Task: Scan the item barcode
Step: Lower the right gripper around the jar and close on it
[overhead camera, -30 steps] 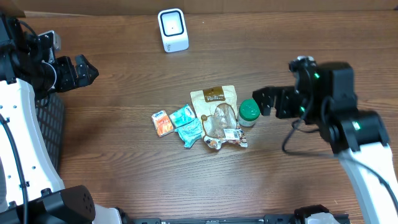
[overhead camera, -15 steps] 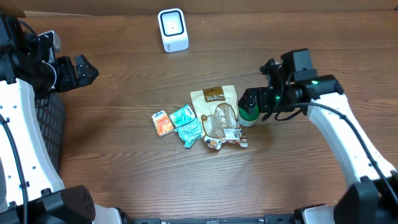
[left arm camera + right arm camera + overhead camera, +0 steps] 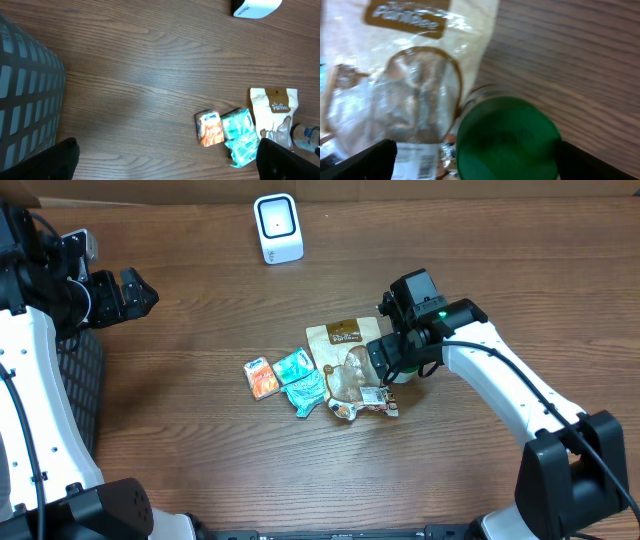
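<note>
right hand [image 3: 386,364]: apart | change: swung in, jar [image 3: 507,134] directly below (green-capped) | meaning: grasp next, scan pending

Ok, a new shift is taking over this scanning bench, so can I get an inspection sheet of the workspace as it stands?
Surface: wooden table, no spills seen.
Job's things: white scanner at the far edge; green-lidded jar beside the tan pouch.
Clutter: orange packet and teal packets left of the pouch.
Hands: right hand open, above the jar; left hand open, empty, far left.
Cables: thin black lead along the left arm.
Surroundings: dark mesh basket at left.
</note>
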You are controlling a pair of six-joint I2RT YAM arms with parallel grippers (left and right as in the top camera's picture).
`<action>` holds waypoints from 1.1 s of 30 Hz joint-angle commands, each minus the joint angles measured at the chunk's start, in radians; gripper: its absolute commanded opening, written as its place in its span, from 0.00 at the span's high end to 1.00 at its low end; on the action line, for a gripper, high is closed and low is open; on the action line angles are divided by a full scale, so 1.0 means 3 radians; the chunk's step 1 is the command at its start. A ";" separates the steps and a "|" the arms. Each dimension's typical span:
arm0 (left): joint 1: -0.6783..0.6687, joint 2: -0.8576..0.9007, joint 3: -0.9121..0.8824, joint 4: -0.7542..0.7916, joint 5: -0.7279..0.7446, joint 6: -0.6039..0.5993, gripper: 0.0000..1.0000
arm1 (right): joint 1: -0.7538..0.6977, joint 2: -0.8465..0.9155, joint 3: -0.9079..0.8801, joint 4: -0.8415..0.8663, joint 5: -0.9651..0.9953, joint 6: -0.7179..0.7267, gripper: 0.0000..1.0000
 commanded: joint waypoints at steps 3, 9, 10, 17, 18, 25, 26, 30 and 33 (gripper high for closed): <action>-0.0017 -0.0006 0.0029 0.0005 0.0014 0.0078 0.00 | -0.0027 0.0156 0.0020 0.0004 0.0130 0.0083 0.00; -0.0017 -0.0006 0.0029 0.0005 0.0014 0.0078 0.01 | -0.0027 0.0155 0.0022 -0.0006 0.0128 0.0125 0.00; -0.0017 -0.0006 0.0029 0.0005 0.0014 0.0078 0.00 | -0.0027 0.0154 0.0032 -0.0023 0.0128 0.0144 0.00; -0.0017 -0.0006 0.0029 0.0005 0.0014 0.0078 0.01 | -0.0025 0.0123 0.0323 -0.0270 0.0126 0.0151 0.00; -0.0017 -0.0006 0.0029 0.0005 0.0014 0.0078 0.00 | -0.0023 0.0116 0.0375 -0.0317 0.0114 0.0151 0.00; -0.0017 -0.0006 0.0029 0.0005 0.0014 0.0078 0.00 | -0.0023 0.0078 0.0598 -0.0607 -0.0111 0.0154 0.00; -0.0017 -0.0006 0.0029 0.0005 0.0014 0.0078 0.00 | -0.0023 0.0078 0.0598 -0.0623 -0.0109 0.0182 0.00; -0.0017 -0.0006 0.0029 0.0005 0.0014 0.0078 0.01 | -0.0024 0.0079 0.0590 -0.0673 -0.0109 0.0371 0.00; -0.0017 -0.0006 0.0029 0.0005 0.0014 0.0078 0.01 | -0.0027 0.0080 0.0571 -0.0650 -0.0027 0.0725 0.00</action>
